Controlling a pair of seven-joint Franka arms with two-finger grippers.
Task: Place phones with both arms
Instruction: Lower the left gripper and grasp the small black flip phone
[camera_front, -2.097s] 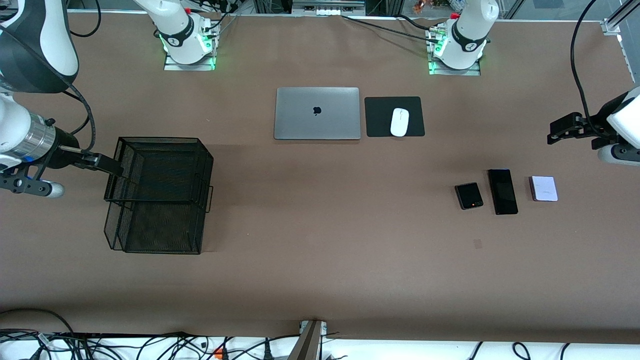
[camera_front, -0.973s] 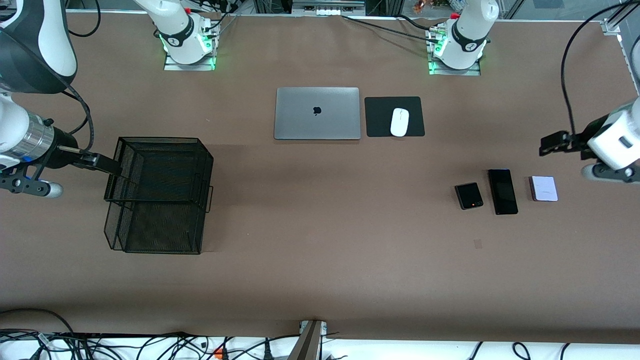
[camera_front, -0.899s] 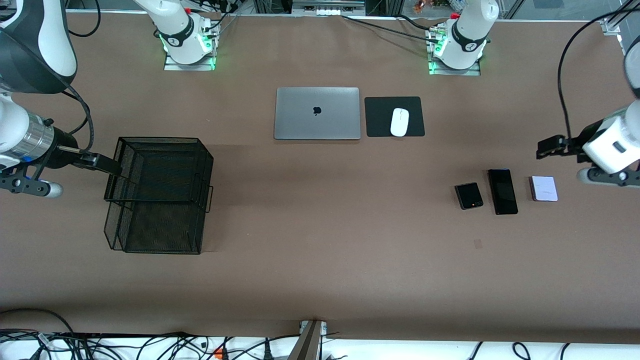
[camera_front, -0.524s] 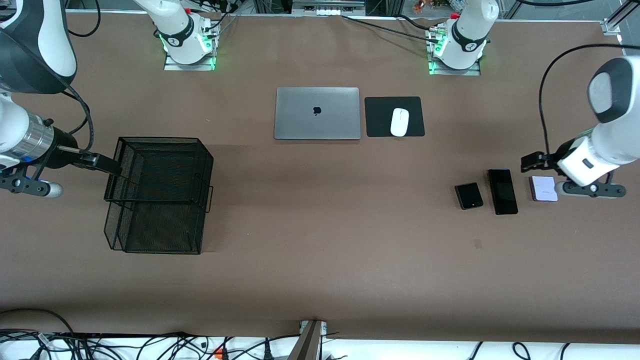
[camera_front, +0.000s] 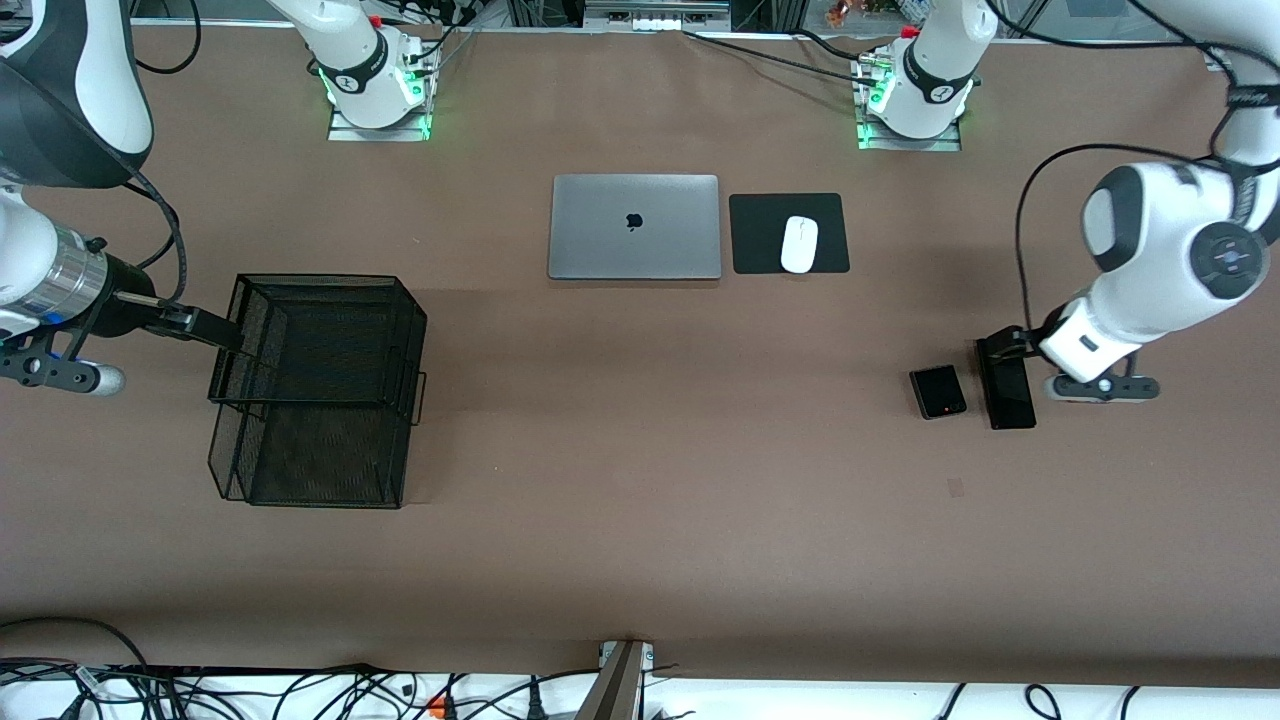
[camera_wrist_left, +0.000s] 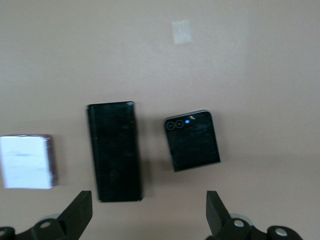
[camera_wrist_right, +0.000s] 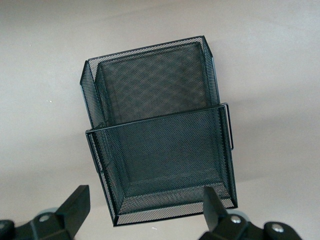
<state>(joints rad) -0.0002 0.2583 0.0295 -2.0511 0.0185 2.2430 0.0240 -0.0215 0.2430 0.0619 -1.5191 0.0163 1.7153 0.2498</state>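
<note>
Three phones lie in a row toward the left arm's end of the table. In the left wrist view I see the long slim black phone (camera_wrist_left: 114, 150) between the small squarish black phone (camera_wrist_left: 192, 141) and the pale lilac-white phone (camera_wrist_left: 26, 161). My left gripper (camera_front: 1003, 350) (camera_wrist_left: 148, 217) hangs open over the long black phone (camera_front: 1008, 392), with nothing between its fingers. The small black phone (camera_front: 938, 391) lies beside it. In the front view the left wrist hides the lilac one. My right gripper (camera_front: 215, 330) (camera_wrist_right: 145, 210) waits open over the edge of the black mesh basket (camera_front: 320, 400) (camera_wrist_right: 155, 145).
A shut grey laptop (camera_front: 634, 227) lies farther from the front camera, with a white mouse (camera_front: 799, 244) on a black pad (camera_front: 755, 215) beside it. A small tape mark (camera_front: 955, 487) sits nearer the front camera than the phones.
The left arm has swung in from the table's end and come down over the phones, now covering the lilac one in the front view. The right arm has not moved.
</note>
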